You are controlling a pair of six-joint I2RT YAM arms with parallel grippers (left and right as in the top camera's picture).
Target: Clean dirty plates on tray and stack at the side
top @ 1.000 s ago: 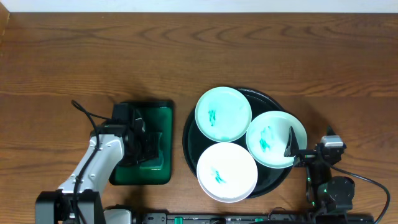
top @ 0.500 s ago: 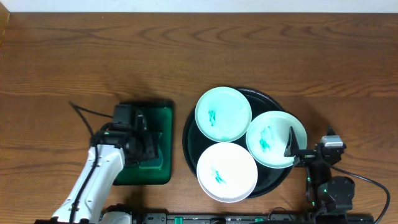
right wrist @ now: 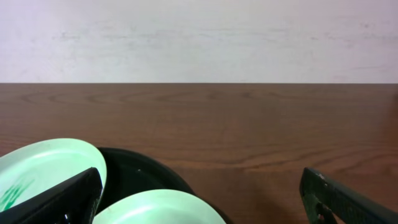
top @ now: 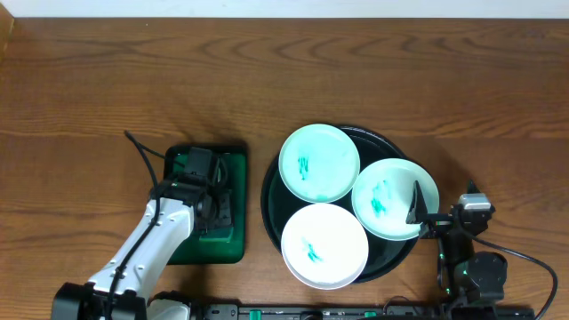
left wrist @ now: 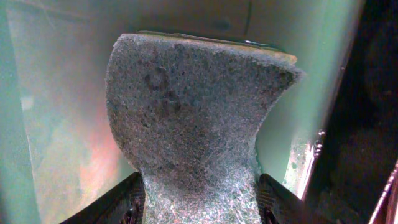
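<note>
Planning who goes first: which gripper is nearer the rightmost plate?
Right. The right gripper sits at the rightmost plate's lower-right rim; the left gripper is beyond the black tray, over the green tray, squeezing a sponge.

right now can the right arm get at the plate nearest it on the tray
Probably yes. The right tool stands open at the edge of the tray, one finger over the rim of that plate, nothing on it. The other two plates crowd its inner side; the outer edge looks free.
</note>
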